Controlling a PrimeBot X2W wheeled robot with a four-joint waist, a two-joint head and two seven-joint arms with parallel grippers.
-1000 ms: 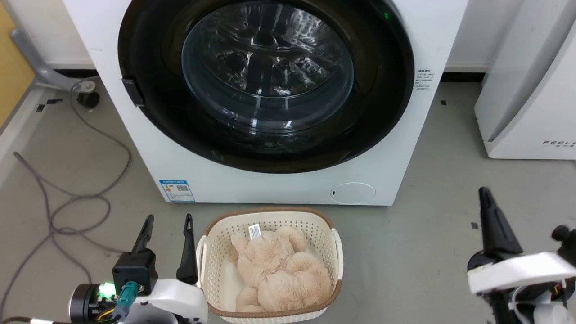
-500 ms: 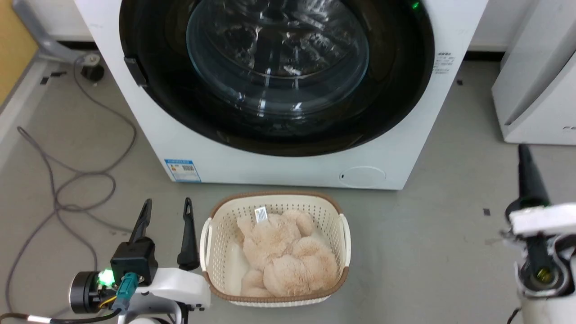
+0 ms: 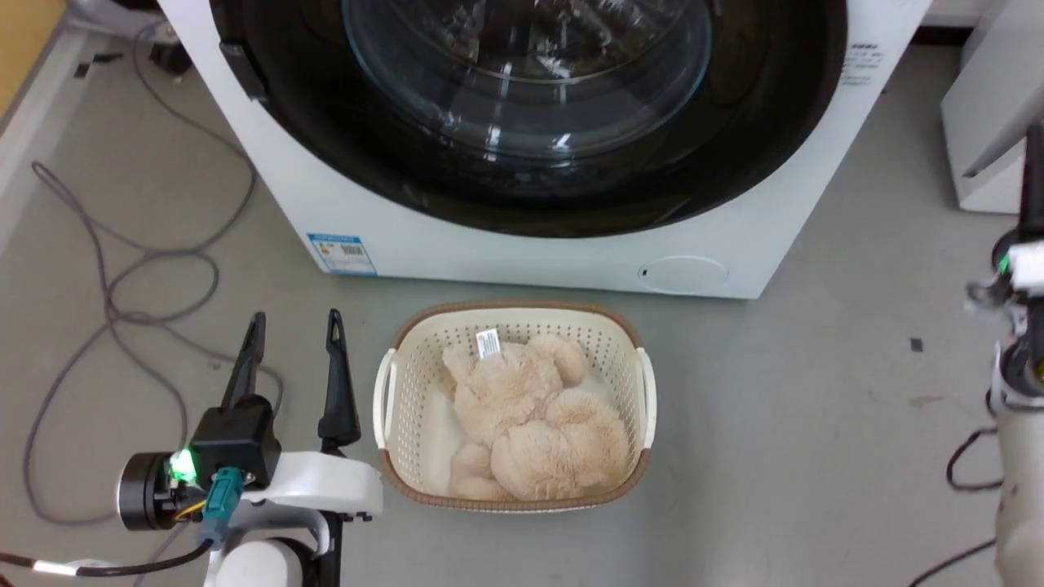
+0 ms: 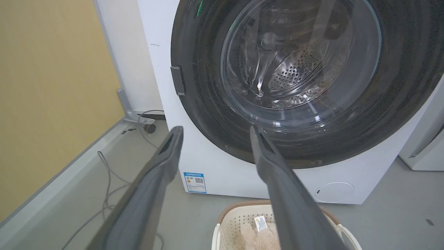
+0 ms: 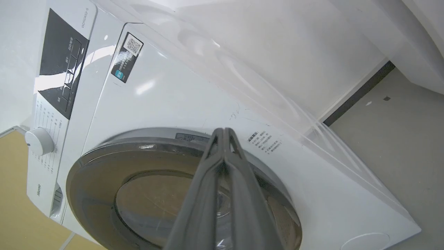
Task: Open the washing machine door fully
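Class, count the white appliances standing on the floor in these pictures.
2. The washing machine stands in the middle, behind the basket. A second white appliance stands to its right, at the head view's edge. Others may stand outside the frames.

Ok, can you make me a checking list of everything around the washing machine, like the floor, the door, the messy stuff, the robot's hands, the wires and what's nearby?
Surface: grey floor, with a few small dark marks.
Job's things: big white washing machine; its glossy black round door is shut.
Clutter: cream perforated basket in front of the machine, beige plush toy inside it.
Grippers: left gripper has its jaws apart, empty, left of the basket; right gripper has its jaws together, empty.
Cables: grey cables looped on the floor at left; black cable by the right arm.
Surroundings: yellow wall at left; white appliance at right.
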